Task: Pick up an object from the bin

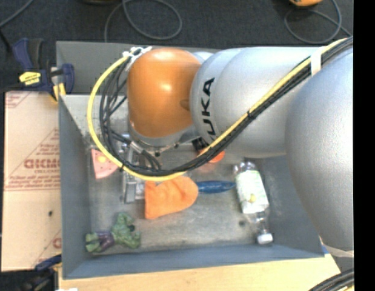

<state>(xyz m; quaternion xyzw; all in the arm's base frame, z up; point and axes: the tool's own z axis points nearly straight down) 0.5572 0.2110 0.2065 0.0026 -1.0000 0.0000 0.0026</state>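
- Orange soft lump (pixel 170 199), rumpled like a balled-up cloth or a plush piece, sits about mid-floor of the grey metal bin (pixel 175 256), a bit toward the near wall. Going by position, I'd say that's the thing to pick.
- The gripper (pixel 131 190) is down low at the lump's left edge in the view, under the arm's orange cover (pixel 157 93). I can't tell from this angle whether it's touching the lump or just beside it.
- Jaws: honestly can't tell if they're wide or closed, since the wrist and cables hide too much. Nothing shows between them, so I wouldn't call anything grabbed.
- My read on the step: the gripper is at floor level, so this is the grasp stage. The lift isn't done yet.
- Next move, I'd guess: get the jaws around a fold of the lump, close, then go straight up. It sits off to the side rather than over the middle, so it may need a nudge toward the lump first.
- Handling: it looks floppy with no hard edges, so it should squash and give. A thin pinch of fabric could still slip out, though.
- Neighbours:
  - a pink dotted wedge (pixel 102 164) just left of the gripper, by the left wall
  - a blue stick-like thing (pixel 214 187) at the lump's right side
  - a clear plastic bottle (pixel 252 196) further right
  - a green toy figure (pixel 117 235) in the near-left corner
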